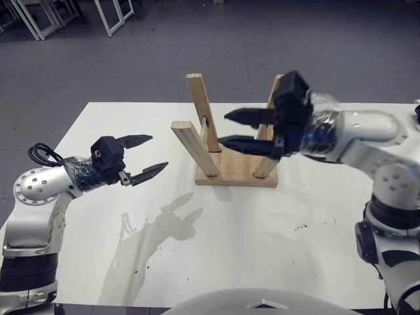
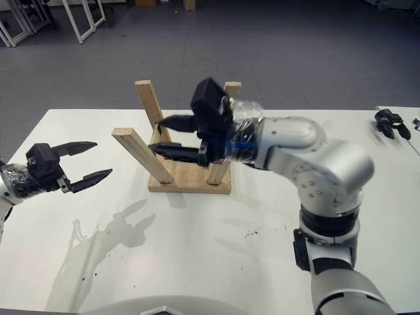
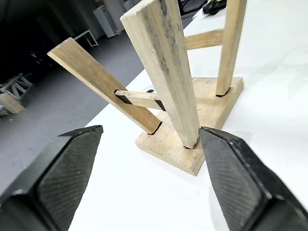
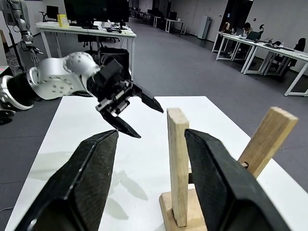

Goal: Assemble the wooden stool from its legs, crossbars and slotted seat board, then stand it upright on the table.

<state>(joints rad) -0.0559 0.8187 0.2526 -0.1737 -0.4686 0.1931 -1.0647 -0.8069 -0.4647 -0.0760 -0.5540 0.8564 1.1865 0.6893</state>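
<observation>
The wooden stool stands upside down on the white table, its seat board flat and its legs pointing up. A near-left leg and a far-left leg lean apart, joined by a short crossbar. My right gripper is open above the seat board, between the legs. Its fingers point left towards the left legs and hold nothing; the arm hides part of the right legs. My left gripper hangs open left of the stool, clear of it, above the table.
The table has bare room in front of and left of the stool. Small dark specks mark the surface at front right. A black object lies at the table's far right edge. White frames stand on the floor behind.
</observation>
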